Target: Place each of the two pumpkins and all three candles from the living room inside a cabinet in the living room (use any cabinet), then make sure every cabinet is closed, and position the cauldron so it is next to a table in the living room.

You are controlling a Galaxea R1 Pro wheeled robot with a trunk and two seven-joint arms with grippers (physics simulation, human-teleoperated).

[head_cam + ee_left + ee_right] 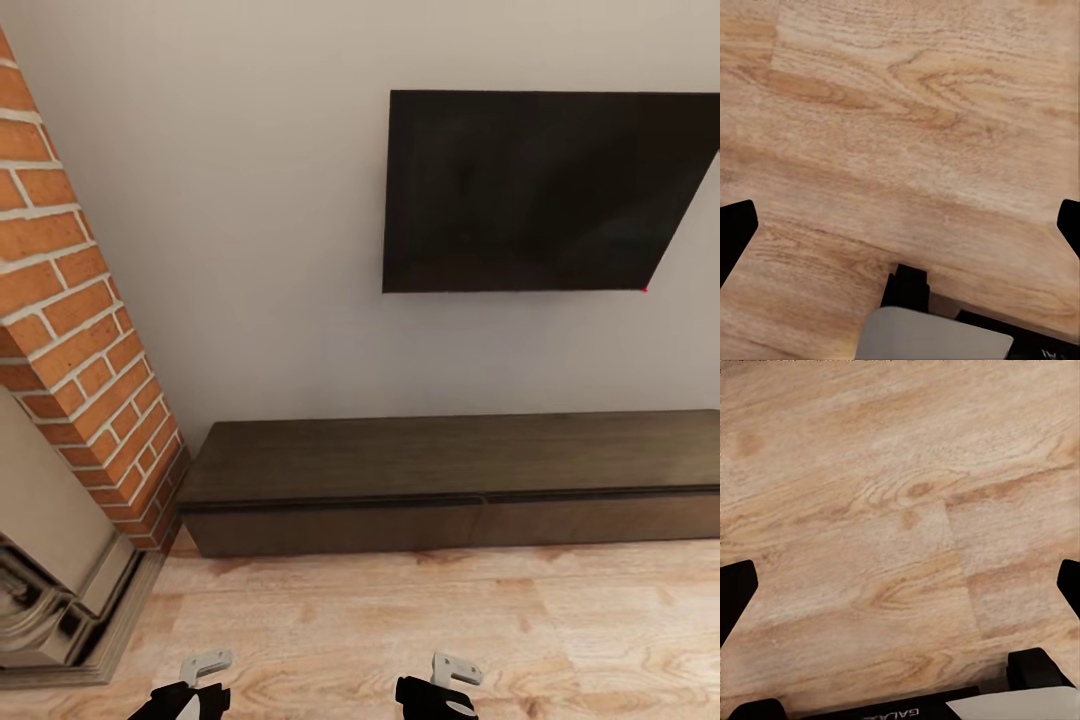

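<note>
From the head camera I see the cabinet (450, 480) standing against the pale wall (260, 200), directly ahead of me across a strip of light wood floor (400, 630). It is a long, low unit in dark brown wood with a flat top. Two flat drawer fronts show along its face, divided by a vertical seam near the middle, and a dark recessed line runs under the top edge. Both fronts sit flush; I see no gap at either one. Its top is bare. Its left end stands just beside the foot of a red brick chimney breast (70, 330), which has a pale stone fireplace surround (60, 590) below it. A black wall-mounted screen (540, 190) hangs above the cabinet's right half.

The left gripper (195, 680) and the right gripper (450, 685) sit at the lower edge of the head view, well apart from the cabinet and over the floor. In each wrist view the dark fingertips (735, 232) (735, 589) stand at opposite edges of the frame, so I record both pairs of jaws as spread wide. Plank floor lies between them; neither gripper holds or touches anything.
</note>
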